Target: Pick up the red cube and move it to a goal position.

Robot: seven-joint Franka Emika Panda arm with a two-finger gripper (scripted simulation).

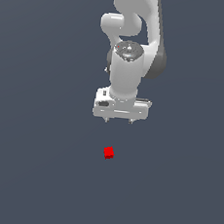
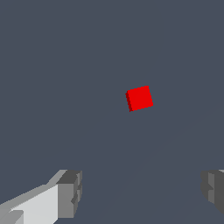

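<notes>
The red cube (image 1: 108,153) is a tiny bright red block lying on the dark grey floor, a little toward the viewer from the arm. It also shows in the wrist view (image 2: 139,98), apart from both fingers. My white gripper (image 1: 118,120) hangs from the arm above and behind the cube, pointing down. Its two fingertips (image 1: 107,119) are spread wide. In the wrist view the grey finger pads (image 2: 70,193) stand far apart with nothing between them. The gripper is open and empty.
The white Franka arm (image 1: 134,38) rises behind the gripper. The dark grey floor (image 1: 29,174) lies flat on every side of the cube. No goal marker shows.
</notes>
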